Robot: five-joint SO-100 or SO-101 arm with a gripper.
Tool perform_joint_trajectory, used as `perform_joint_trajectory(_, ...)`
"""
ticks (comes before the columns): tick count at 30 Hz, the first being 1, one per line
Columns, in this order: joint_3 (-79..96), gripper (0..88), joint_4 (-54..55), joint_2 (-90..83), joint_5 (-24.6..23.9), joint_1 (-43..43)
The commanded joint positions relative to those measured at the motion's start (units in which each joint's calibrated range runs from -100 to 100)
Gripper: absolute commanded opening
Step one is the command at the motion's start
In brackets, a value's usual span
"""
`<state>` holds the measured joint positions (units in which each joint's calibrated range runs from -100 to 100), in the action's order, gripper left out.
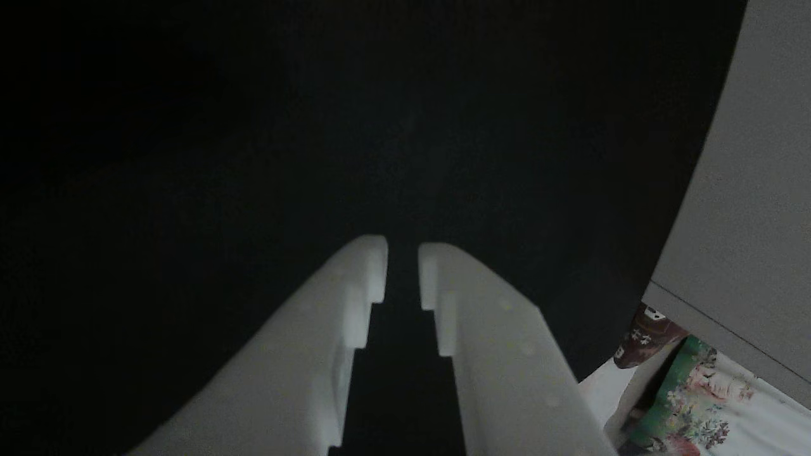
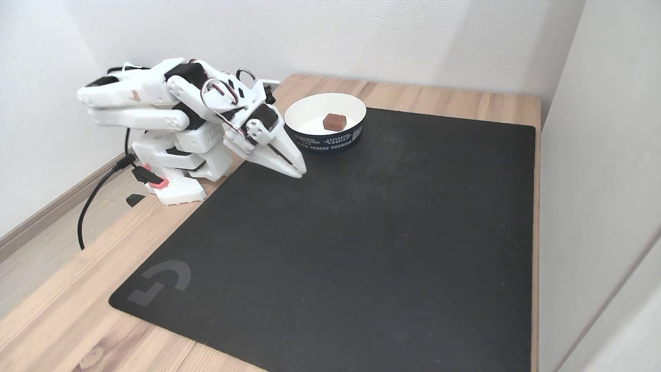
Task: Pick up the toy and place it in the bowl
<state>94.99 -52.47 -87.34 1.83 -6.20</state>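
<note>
In the fixed view the toy [image 2: 333, 121], a small dark-red block, lies inside the white bowl [image 2: 310, 106] with a dark printed band, at the mat's far edge. The white arm is folded low at the left. Its gripper [image 2: 298, 172] points down at the black mat, left of and in front of the bowl and apart from it. In the other view the two white fingers [image 1: 355, 297] run nearly parallel over the dark mat. The gripper [image 1: 402, 253] has only a narrow slit at its tips and nothing in it.
The black mat [image 2: 361, 232] covers most of the wooden table [image 2: 62, 315]. A pale wall [image 2: 599, 155] stands close along the right edge. A black cable [image 2: 90, 206] hangs off the left by the arm's base. A floral cloth [image 1: 690, 399] shows beyond the table's edge.
</note>
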Motion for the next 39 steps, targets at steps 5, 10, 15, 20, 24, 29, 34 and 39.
perform_joint_trajectory(5, 2.21, 2.2, -8.5, -12.16, -0.05, -0.2)
perform_joint_trajectory(10, 2.12, 2.2, -8.16, -12.07, -0.05, -0.2)
perform_joint_trajectory(15, 2.12, 2.2, -7.9, -12.07, -0.05, -0.11)
perform_joint_trajectory(20, 2.12, 2.2, -7.9, -11.99, -0.05, -0.11)
perform_joint_trajectory(24, 2.12, 2.2, -7.9, -11.99, -0.05, -0.11)
perform_joint_trajectory(29, 2.12, 2.2, -7.9, -11.99, -0.05, -0.11)
perform_joint_trajectory(34, 2.12, 2.2, -7.9, -11.99, -0.05, -0.11)
perform_joint_trajectory(39, 2.12, 2.2, -7.9, -11.99, -0.05, -0.11)
